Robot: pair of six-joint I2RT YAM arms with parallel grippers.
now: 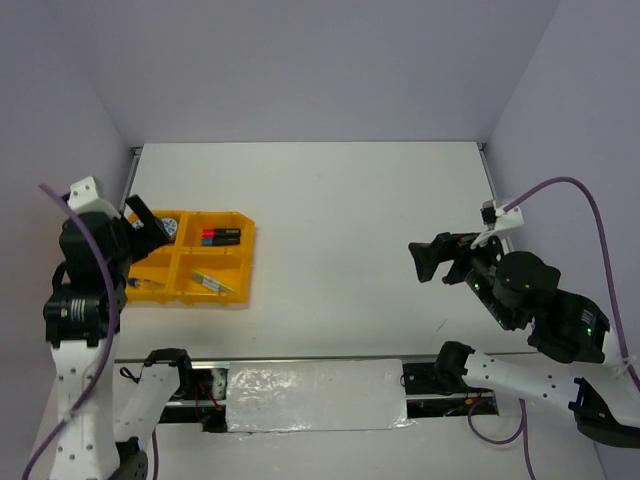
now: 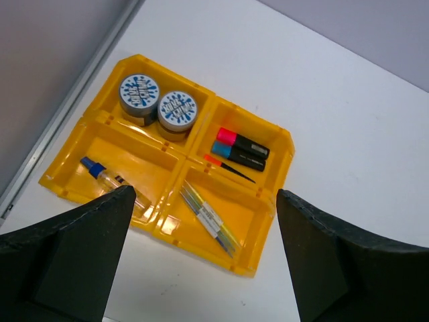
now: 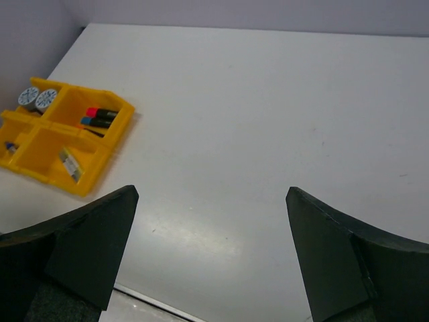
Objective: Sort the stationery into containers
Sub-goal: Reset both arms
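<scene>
Left gripper (image 2: 204, 198) hangs released above my yellow tray (image 2: 255, 115) of 2 tins (image 2: 139, 94), markers (image 2: 241, 146), pens (image 2: 208, 215); right gripper (image 3: 212, 194) released over tabletop (image 3: 268, 100).

Top view: left gripper (image 1: 145, 235) covers tray (image 1: 246, 255) far-left corner, tins (image 1: 171, 226) part hidden; left wrist view: bottle (image 2: 107, 178) base behind finger (image 2: 80, 255); tin lettering unreadable; right wrist view: tray left end cut off by picture edge.

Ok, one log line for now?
left hand open near tray | right hand open, empty | tins, markers, pens, bottle in tray
</scene>
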